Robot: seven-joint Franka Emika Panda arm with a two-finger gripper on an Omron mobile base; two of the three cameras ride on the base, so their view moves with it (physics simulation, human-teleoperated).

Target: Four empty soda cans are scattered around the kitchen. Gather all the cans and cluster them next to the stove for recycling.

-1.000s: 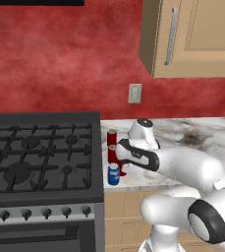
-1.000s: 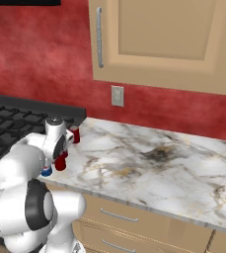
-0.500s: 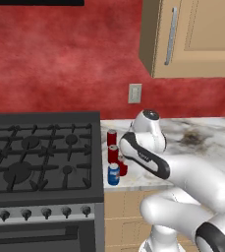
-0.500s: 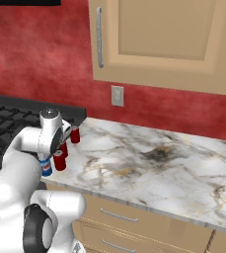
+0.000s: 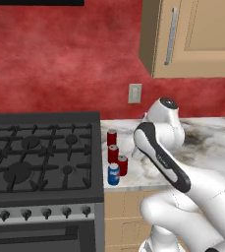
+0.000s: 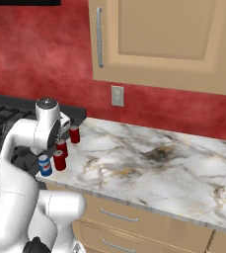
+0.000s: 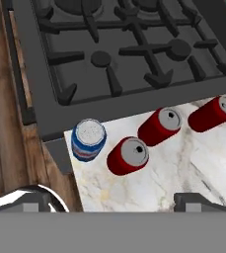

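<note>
All four cans, three red (image 7: pixel 128 155) and one blue (image 7: pixel 89 139), stand bunched on the counter (image 6: pixel 149 163) edge right beside the stove (image 5: pixel 35 157), ready for recycling; the gripper (image 7: pixel 119 202) hovers above, jaws wide, holding nothing

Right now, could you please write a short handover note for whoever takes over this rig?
Gripper: open, holding nothing, above the cans.
Cans: blue can and three red cans stand upright on the marble counter, lined up along the stove's right edge.
Done: all four cans appear clustered beside the stove.
Left: seemingly nothing; perhaps just lift the arm clear without knocking them.
</note>
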